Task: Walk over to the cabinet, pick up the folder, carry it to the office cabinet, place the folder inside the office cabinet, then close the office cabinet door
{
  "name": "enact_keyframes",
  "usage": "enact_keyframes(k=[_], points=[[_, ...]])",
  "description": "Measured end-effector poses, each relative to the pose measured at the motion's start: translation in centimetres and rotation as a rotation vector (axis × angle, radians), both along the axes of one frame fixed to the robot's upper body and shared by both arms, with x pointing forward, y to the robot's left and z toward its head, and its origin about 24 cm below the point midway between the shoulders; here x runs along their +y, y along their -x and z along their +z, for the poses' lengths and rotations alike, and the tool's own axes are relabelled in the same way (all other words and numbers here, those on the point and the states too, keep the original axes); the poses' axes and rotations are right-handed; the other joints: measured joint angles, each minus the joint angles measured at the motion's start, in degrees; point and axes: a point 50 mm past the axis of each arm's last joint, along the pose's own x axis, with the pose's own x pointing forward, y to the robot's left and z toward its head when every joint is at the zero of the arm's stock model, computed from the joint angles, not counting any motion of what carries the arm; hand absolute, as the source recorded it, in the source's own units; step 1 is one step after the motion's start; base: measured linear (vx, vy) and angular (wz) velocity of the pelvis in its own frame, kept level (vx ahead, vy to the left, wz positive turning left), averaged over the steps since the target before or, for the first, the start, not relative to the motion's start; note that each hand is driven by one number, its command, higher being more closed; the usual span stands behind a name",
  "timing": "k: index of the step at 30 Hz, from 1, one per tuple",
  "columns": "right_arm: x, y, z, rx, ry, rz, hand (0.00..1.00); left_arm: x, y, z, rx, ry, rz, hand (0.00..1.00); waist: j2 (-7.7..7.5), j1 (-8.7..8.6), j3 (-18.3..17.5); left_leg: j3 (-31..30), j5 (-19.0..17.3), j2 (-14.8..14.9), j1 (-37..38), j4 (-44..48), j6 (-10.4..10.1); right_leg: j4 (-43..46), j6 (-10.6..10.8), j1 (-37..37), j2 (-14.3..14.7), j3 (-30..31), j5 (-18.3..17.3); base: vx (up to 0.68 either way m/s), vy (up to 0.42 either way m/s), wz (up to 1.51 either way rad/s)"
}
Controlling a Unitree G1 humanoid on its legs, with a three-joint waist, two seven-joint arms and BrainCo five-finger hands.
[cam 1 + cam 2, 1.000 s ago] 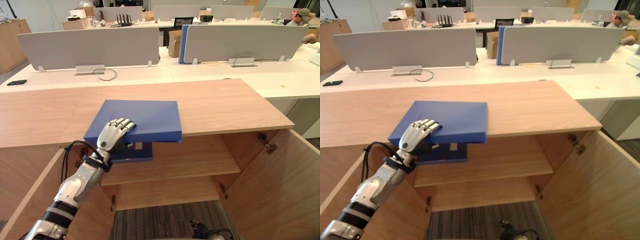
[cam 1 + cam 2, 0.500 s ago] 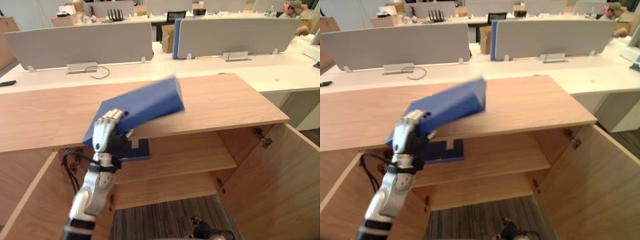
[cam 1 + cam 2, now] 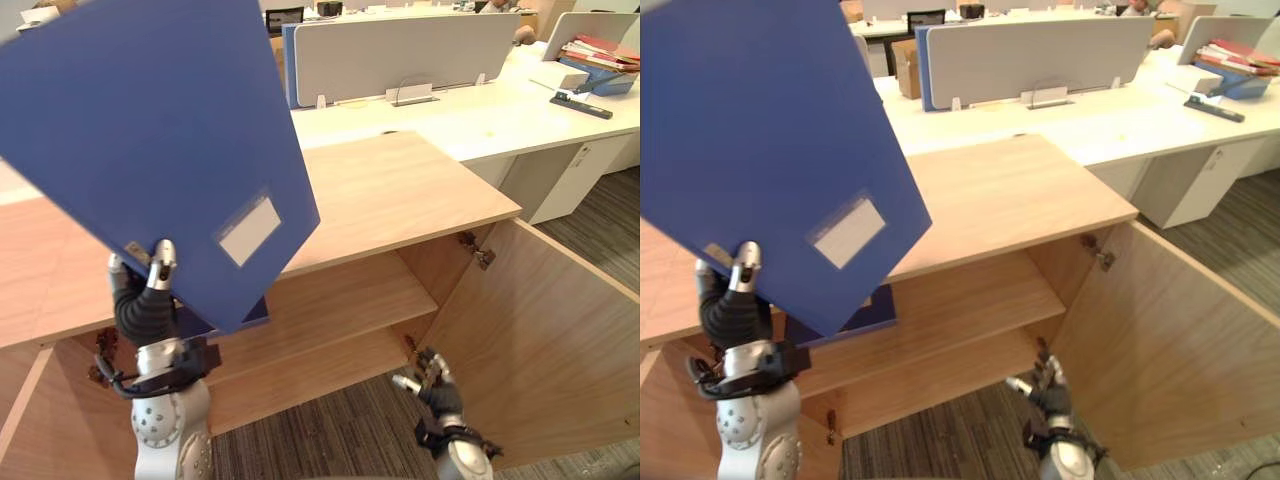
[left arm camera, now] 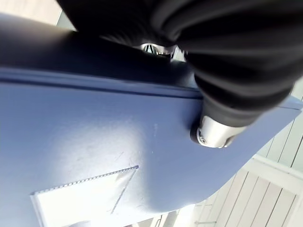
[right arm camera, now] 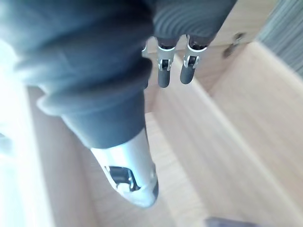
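Note:
A large blue folder (image 3: 150, 140) with a clear label pocket is lifted up in front of me, tilted, above the left part of the wooden cabinet top (image 3: 400, 190). My left hand (image 3: 140, 305) is shut on its lower edge; the thumb (image 4: 213, 132) presses the front face while the fingers are hidden behind. The cabinet stands open below, showing a shelf (image 3: 340, 305) and its right door (image 3: 540, 340) swung out. My right hand (image 3: 437, 388) hangs low beside that door, fingers (image 5: 163, 71) relaxed and holding nothing.
Another blue item (image 3: 855, 315) lies on the shelf behind the held folder. Beyond the cabinet is a white desk with a grey partition (image 3: 400, 45), and papers (image 3: 590, 55) are stacked at the far right. Grey carpet (image 3: 350, 440) lies below the cabinet.
The folder has come off the cabinet top and swung up to stand almost upright in my left hand. The camera has shifted, and my right hand now appears low.

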Motion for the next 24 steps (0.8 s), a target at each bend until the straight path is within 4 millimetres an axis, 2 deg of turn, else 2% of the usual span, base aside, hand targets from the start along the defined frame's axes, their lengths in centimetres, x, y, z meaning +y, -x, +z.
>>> enact_keyframes(k=[3, 4, 7, 8, 12, 14, 15, 17, 20, 24], points=[[-0.5, -2.3, 4.9, -0.257, -0.014, -0.011, 0.00, 0.8, 0.3, 0.4, -0.030, 0.011, 0.028, 1.00, -0.11, 0.20, 0.10, 0.53, -0.36, 0.00, -0.03, 0.34, 0.13, -0.01, 0.13, -0.23, 0.04, 0.64, 0.08, 0.02, 0.008, -0.09], [-0.5, -2.7, 5.8, -0.300, -0.016, -0.007, 0.00, 0.9, 0.3, 0.4, -0.031, 0.016, 0.030, 1.00, -0.13, 0.23, 0.14, 0.64, -0.47, 0.00, -0.07, 0.50, 0.16, -0.01, 0.16, -0.32, 0.04, 0.74, 0.10, 0.00, 0.012, -0.11], [-0.4, -4.8, 10.8, -0.540, -0.019, 0.071, 0.00, 1.0, 0.2, 0.5, -0.041, 0.015, 0.021, 1.00, -0.24, 0.33, 0.23, 1.03, -0.82, -0.01, -0.07, 0.93, 0.18, 0.00, 0.42, -0.35, 0.04, 0.93, 0.28, 0.00, 0.012, -0.07], [-0.4, -5.2, 11.8, -0.583, -0.015, 0.091, 0.00, 1.0, 0.2, 0.6, -0.045, 0.011, 0.018, 1.00, -0.25, 0.36, 0.24, 1.16, -0.82, -0.02, -0.07, 0.94, 0.19, 0.00, 0.50, -0.33, 0.04, 0.98, 0.35, 0.01, 0.009, -0.08], [-0.3, -7.7, 18.5, -0.852, -0.026, 0.292, 0.00, 0.8, -0.3, 1.4, -0.079, -0.044, -0.023, 1.00, -0.26, 0.54, 0.27, 1.77, -0.91, -0.04, 0.04, 1.08, 0.26, 0.04, 0.63, -0.39, 0.04, 1.36, 0.62, 0.00, 0.010, -0.07], [0.4, -8.6, 21.5, -0.949, -0.015, 0.425, 0.00, 0.7, -0.4, 1.6, -0.086, -0.075, -0.050, 1.00, -0.25, 0.55, 0.27, 2.12, -0.94, -0.04, 0.10, 1.13, 0.27, 0.18, 0.65, -0.53, 0.09, 1.80, 0.66, -0.01, 0.006, -0.07], [0.7, -8.9, 22.3, -0.967, -0.005, 0.466, 0.00, 0.6, -0.4, 1.7, -0.085, -0.080, -0.057, 1.00, -0.23, 0.55, 0.27, 2.21, -0.95, -0.05, 0.10, 1.14, 0.27, 0.23, 0.66, -0.61, 0.10, 1.97, 0.68, -0.01, 0.007, -0.09], [2.9, -9.6, 24.6, -1.002, -0.013, 0.676, 0.00, 0.0, -0.6, 1.6, -0.078, -0.093, -0.116, 1.00, -0.22, 0.57, 0.27, 2.48, -0.96, -0.07, 0.10, 1.20, 0.29, 0.35, 0.69, -0.73, 0.12, 2.28, 0.79, -0.01, 0.008, -0.06], [4.7, -10.1, 26.0, -0.998, -0.011, 0.838, 0.00, -0.6, -0.8, 1.6, -0.074, -0.103, -0.177, 1.00, -0.22, 0.84, 0.27, 2.49, -0.96, -0.07, 0.12, 1.32, 0.29, 0.48, 0.69, -0.74, 0.12, 2.30, 0.83, 0.00, 0.000, 0.00], [4.7, -11.6, 26.8, -0.976, -0.025, 0.854, 0.00, -1.3, -1.1, 1.8, -0.081, -0.102, -0.245, 1.00, -0.23, 2.29, 0.27, 2.50, -0.94, -0.09, 0.08, 1.49, 0.30, 0.51, 0.75, -0.72, 0.10, 2.28, 1.08, 0.00, 0.000, 0.00]])
